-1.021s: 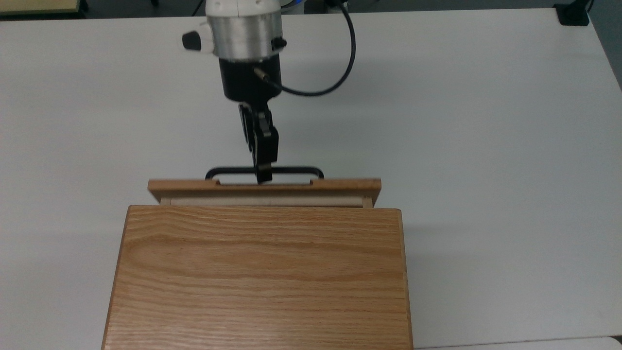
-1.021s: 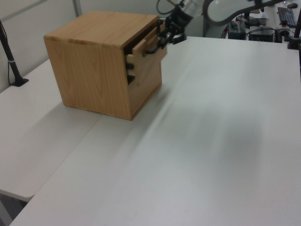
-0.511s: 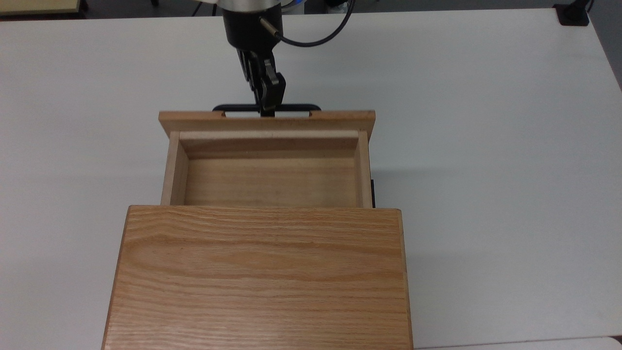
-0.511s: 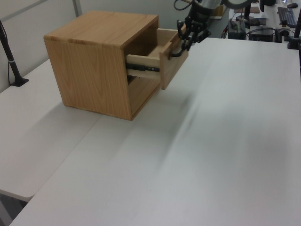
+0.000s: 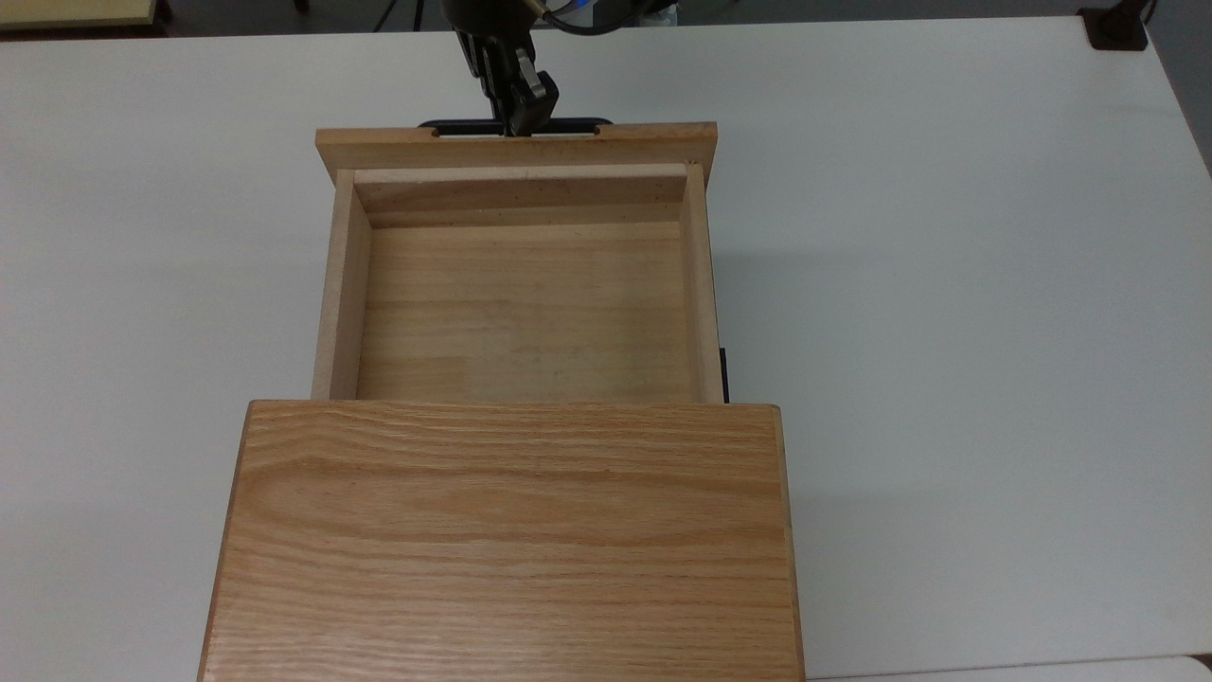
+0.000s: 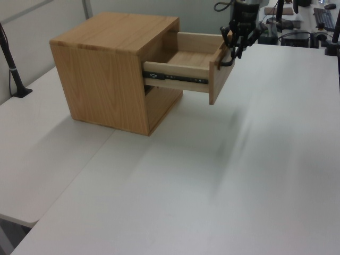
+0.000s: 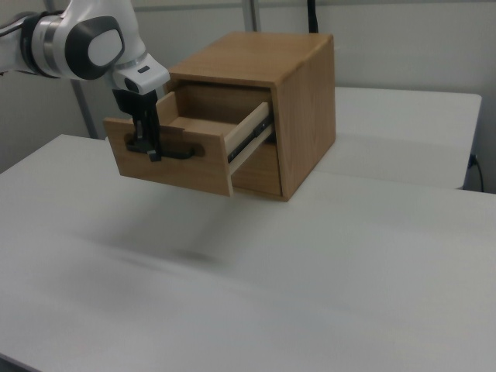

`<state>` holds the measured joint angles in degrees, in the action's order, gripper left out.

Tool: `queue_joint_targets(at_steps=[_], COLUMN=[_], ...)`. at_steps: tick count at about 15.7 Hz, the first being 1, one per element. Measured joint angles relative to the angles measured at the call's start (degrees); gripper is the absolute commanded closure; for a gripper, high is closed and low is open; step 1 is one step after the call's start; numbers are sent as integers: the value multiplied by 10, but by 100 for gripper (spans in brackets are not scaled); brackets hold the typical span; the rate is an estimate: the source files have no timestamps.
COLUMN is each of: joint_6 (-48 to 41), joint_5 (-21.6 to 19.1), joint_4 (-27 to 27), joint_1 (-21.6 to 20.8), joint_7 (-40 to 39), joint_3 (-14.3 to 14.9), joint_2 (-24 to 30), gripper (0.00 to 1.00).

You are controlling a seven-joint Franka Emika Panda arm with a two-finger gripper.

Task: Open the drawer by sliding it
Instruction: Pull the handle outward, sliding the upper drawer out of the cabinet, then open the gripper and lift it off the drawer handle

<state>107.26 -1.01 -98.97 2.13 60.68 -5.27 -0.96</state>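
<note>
The drawer (image 5: 516,147) is a light wooden tray pulled far out of the oak-grained cabinet (image 5: 502,540), and its inside is empty. Its front panel carries a long black bar handle (image 5: 578,123). My gripper (image 5: 519,118) reaches down from the top view's top edge and is shut on the middle of that handle. In the left view the drawer (image 6: 183,79) juts toward the right on a black slide rail, with the gripper (image 6: 236,48) at its handle (image 6: 226,59). In the right view the gripper (image 7: 149,149) clasps the handle (image 7: 184,153) on the drawer front (image 7: 174,174).
The cabinet (image 6: 101,69) stands on a white table (image 5: 947,332) with open surface on both sides and ahead of the drawer. A black pole (image 6: 13,74) rises at the left view's left edge. A black block (image 5: 1117,26) sits at the top view's top right corner.
The drawer has slid from nearly shut to far out of the cabinet. My gripper moved with the handle toward the top view's top edge, keeping its hold.
</note>
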Motion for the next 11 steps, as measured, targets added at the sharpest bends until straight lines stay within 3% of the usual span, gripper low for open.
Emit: queue_joint_targets(at_steps=[2,3,4,11], joint_6=[-18,-22,-24,-41], joint_5=[0,0,0,0], joint_4=[-1,-2,-2,9], joint_1=[1,1,1,10], joint_7=[-7,-7,-8,-62], joint_3=[0,0,0,2], joint_2=[5,6,7,44], gripper=[84,50,5,0])
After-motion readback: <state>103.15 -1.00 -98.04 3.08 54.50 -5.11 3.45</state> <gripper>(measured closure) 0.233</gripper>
